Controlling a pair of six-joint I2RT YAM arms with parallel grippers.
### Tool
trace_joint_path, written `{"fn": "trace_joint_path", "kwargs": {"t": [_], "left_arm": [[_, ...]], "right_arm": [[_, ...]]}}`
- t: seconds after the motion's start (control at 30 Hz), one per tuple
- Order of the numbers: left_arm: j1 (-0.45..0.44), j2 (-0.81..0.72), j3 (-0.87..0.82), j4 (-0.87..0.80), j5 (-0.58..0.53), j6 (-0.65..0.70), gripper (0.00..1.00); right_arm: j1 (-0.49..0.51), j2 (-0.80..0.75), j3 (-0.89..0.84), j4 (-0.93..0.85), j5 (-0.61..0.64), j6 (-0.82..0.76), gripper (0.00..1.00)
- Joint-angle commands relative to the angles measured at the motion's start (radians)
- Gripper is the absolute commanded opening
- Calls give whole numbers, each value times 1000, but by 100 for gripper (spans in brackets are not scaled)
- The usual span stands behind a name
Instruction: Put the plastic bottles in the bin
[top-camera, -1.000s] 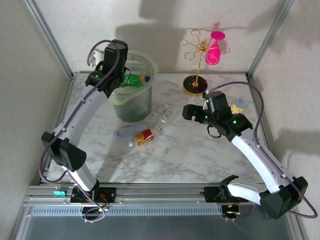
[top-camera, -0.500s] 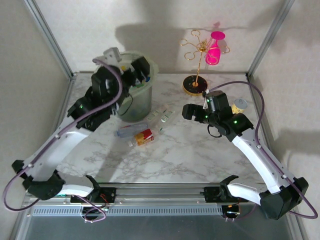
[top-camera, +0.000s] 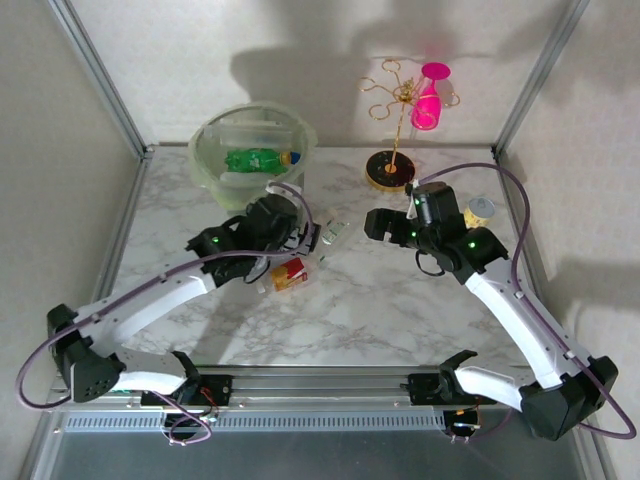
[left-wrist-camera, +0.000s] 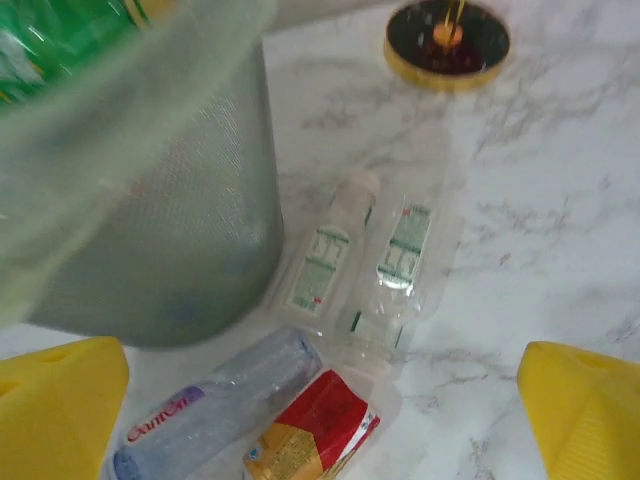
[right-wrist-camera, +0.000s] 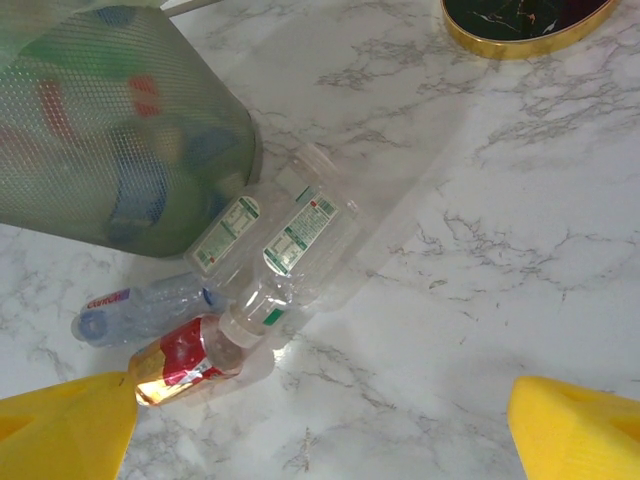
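Observation:
The pale-green bin (top-camera: 205, 165) stands at the back left, and a green bottle (top-camera: 255, 160) lies on top of the others inside it. Several plastic bottles lie on the marble beside the bin: two clear ones with green-and-white labels (left-wrist-camera: 405, 250) (left-wrist-camera: 320, 265), a blue-labelled one (left-wrist-camera: 215, 400) and a red-labelled one (left-wrist-camera: 310, 430). My left gripper (top-camera: 303, 238) hangs open well above this cluster, its yellow fingertips (left-wrist-camera: 60, 410) wide apart and nothing between them. Right of the bottles, my right gripper (top-camera: 378, 222) is open and empty, facing the clear bottles (right-wrist-camera: 300, 235) and the red one (right-wrist-camera: 180, 360).
A gold wire stand with a pink goblet (top-camera: 432, 95) rises from a black round base (top-camera: 388, 172) at the back centre. A small tan can (top-camera: 478, 210) sits behind the right arm. Metal frame posts (top-camera: 100, 75) edge the table.
The left arm has swung from over the bin down toward the bottles on the table, and its jaws have opened wider. The green bottle now lies in the bin. The right arm has stayed still.

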Motion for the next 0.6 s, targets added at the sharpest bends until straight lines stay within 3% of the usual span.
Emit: {"fn": "trace_joint_path", "kwargs": {"t": [0.0,0.33,0.57], "left_arm": [[-6,78,9,37,29,-46,100],[8,506,225,46,83,-38,90],[54,701,393,43,84,18,84]], "right_arm": [[-2,-59,-22,-21,34,3,96],[-2,-146,-32,-76,81,33,96],[-3,-181,-38,-114,91,51,96]]}}
